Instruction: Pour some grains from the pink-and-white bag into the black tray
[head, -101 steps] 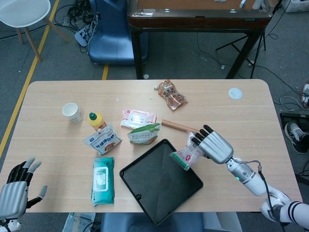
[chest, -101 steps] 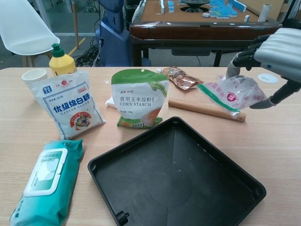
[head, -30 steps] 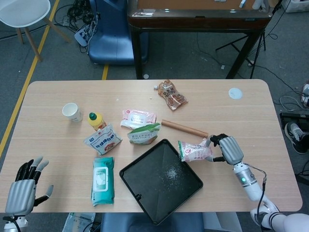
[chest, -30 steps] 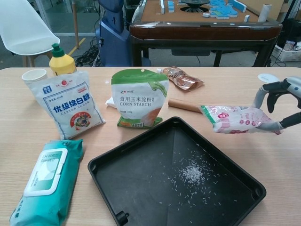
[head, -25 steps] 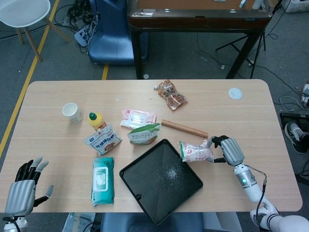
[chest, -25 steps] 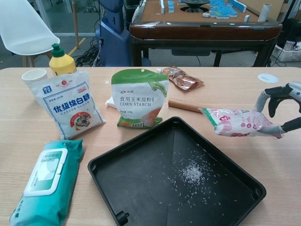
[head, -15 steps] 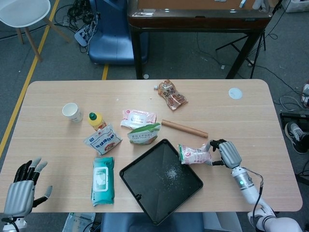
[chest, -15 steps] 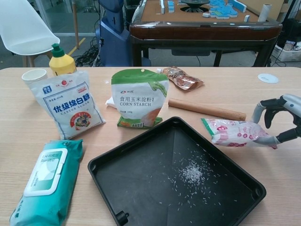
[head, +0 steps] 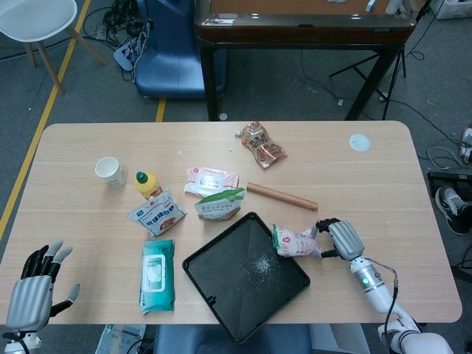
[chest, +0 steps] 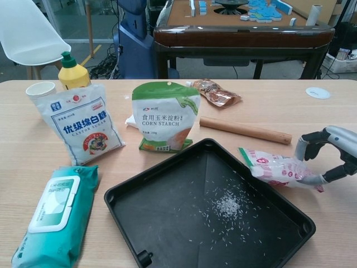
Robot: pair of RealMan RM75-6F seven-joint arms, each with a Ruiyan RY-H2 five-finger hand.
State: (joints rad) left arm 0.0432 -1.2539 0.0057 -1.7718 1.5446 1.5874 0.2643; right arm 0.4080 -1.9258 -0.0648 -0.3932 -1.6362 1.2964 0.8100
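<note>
White grains (chest: 227, 205) are lying in the black tray (chest: 139, 195), so your pour looks done; your right robot hand (head: 341, 237), still pinching the pink-and-white bag (chest: 277, 168), is lowering it onto the counter (chest: 167, 123) beside the tray.

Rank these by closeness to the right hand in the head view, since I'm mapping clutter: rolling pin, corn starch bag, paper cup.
From the right hand:
1. Rolling pin, just up-left of it.
2. Corn starch bag, mid-table beside the tray's far corner.
3. Paper cup, far left.

The right hand (chest: 329, 156) holds the pink-and-white bag (chest: 276, 167) beside the grain-scattered black tray (chest: 167, 223).
</note>
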